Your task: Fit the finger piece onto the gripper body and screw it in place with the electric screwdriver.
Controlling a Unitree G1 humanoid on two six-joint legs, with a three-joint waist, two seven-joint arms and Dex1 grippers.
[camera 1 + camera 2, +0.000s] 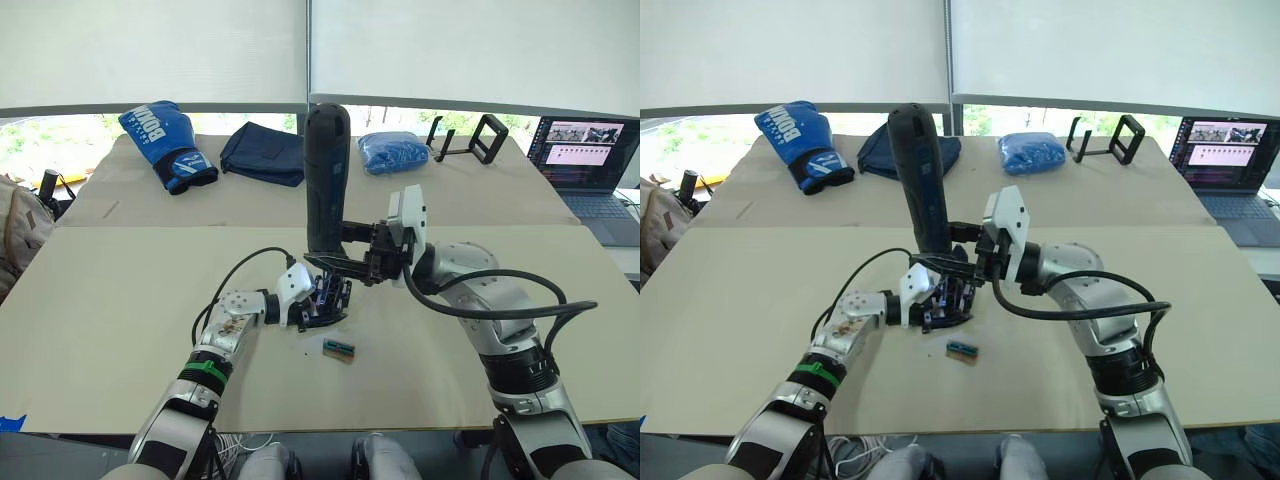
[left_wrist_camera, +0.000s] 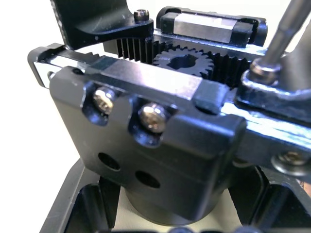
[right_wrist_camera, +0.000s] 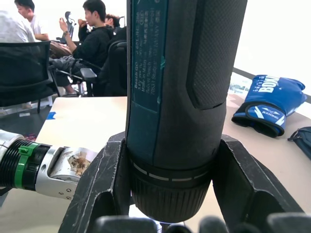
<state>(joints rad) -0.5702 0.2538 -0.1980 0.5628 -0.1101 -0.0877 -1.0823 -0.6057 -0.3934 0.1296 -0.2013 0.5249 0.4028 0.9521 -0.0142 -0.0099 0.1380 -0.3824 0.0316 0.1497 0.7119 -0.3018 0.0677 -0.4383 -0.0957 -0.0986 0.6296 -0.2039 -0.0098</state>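
Observation:
The electric screwdriver [image 1: 327, 170], a thick black cylinder, stands upright over the middle of the table with its bit end down. My right gripper [image 1: 330, 258] is shut on its lower end; the right wrist view has a finger [image 3: 97, 189] on each side of the barrel [image 3: 175, 97]. Directly below, my left gripper [image 1: 318, 305] is shut on the small black gripper body [image 1: 328, 296], which rests on the table. Up close the gripper body [image 2: 146, 141] shows a gear, a toothed rack and two screw heads. The thin metal bit [image 2: 284, 34] comes down at one side. The finger piece is hidden.
A small green-and-brown block [image 1: 339, 348] lies just in front of the gripper body. Along the far table lie a blue boxing glove [image 1: 165, 140], a dark blue bag [image 1: 262, 152], a blue cloth [image 1: 393, 150] and a black stand [image 1: 470, 137]. A laptop [image 1: 590, 160] sits far right. People [image 3: 92, 39] sit beyond.

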